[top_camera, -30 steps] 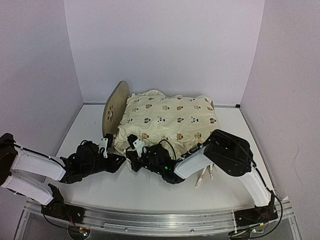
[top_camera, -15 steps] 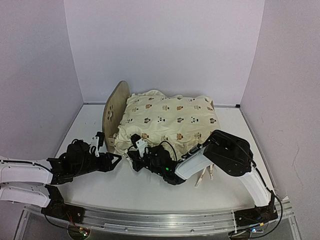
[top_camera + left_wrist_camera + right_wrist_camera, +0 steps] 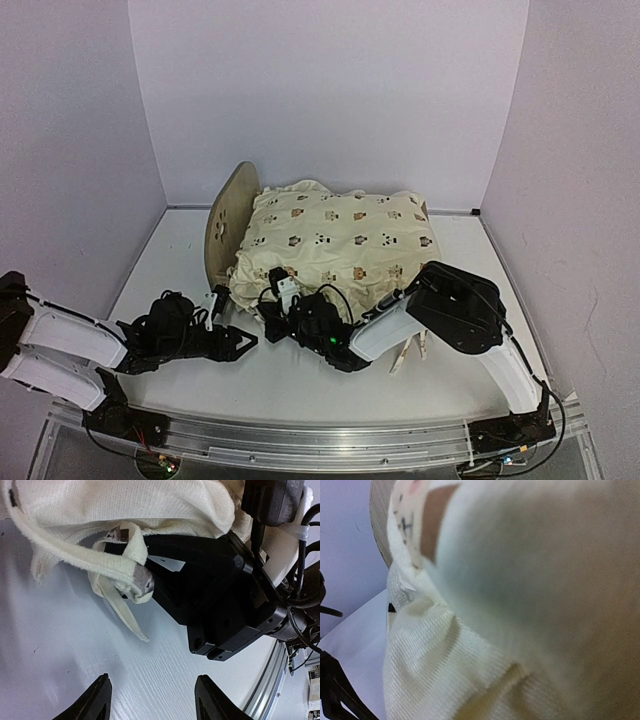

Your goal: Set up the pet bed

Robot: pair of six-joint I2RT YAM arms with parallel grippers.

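The pet bed shows its arched wooden headboard (image 3: pixel 224 226) at the left. The rest lies under a cream animal-print cushion (image 3: pixel 340 243). My right gripper (image 3: pixel 276 303) is at the cushion's near-left corner, its fingertips (image 3: pixel 142 578) buried in the fabric and wound with cream ties (image 3: pixel 117 597). It looks shut on that corner. The right wrist view is filled by the cushion's fabric (image 3: pixel 485 645), with the headboard's edge (image 3: pixel 379 510) at top left. My left gripper (image 3: pixel 240 343) is open and empty, low over the white table (image 3: pixel 60 645), just short of the ties; it also shows in the left wrist view (image 3: pixel 155 700).
Pale fabric ties (image 3: pixel 411 351) stick out under my right forearm at the cushion's near edge. Purple walls close in the table on three sides. A metal rail (image 3: pixel 300 440) runs along the near edge. My two arms lie close together at the cushion's near-left corner.
My left gripper has drawn back from the cushion's corner and now sits lower and nearer the front, open. The right gripper and the cushion have barely moved.
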